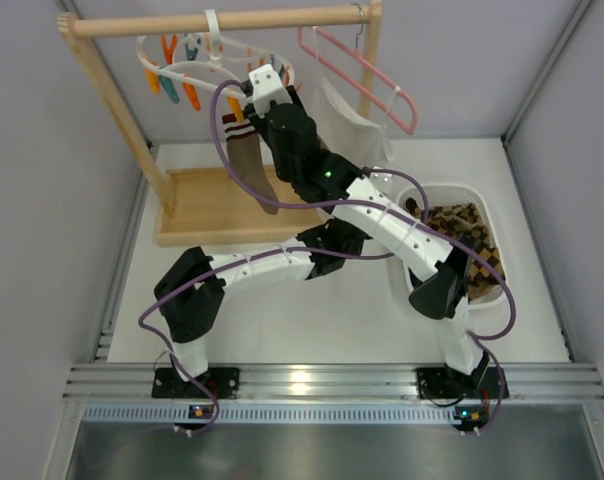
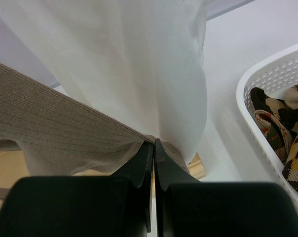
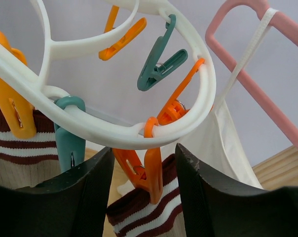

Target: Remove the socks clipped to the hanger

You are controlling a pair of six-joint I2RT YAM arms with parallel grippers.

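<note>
At the white oval hanger (image 3: 99,129): right hand (image 3: 144,150) astride a clip, left hand (image 2: 154,144) clenched on the brown ribbed sock (image 2: 55,133)

Up in the upper left of the overhead view, the hanger hung from the wooden rail (image 1: 282,17), and the right arm extended to it from the lower right. Seen from the right wrist, that hand was released. Its two dark fingers (image 3: 90,192) stood either side of an orange clothespin (image 3: 146,170) at the ring's near rim, with a gap showing on the right. That clothespin bit the maroon-and-white striped cuff (image 3: 139,215) of a sock at bottom centre. A second striped cuff (image 3: 11,148) sat at the left edge, with another orange pin (image 3: 8,106) and a teal pin (image 3: 70,148) over it.

Low in the left wrist view, the left hand was shut tight on the ribbed sock, whose fabric ran off to the left of frame. The white garment (image 2: 139,64) hung behind it.

On the right of the surface (image 1: 312,320), the white basket (image 1: 452,190) held argyle socks (image 1: 472,240). The pink hanger (image 1: 374,82) hung from the rail at upper right.
</note>
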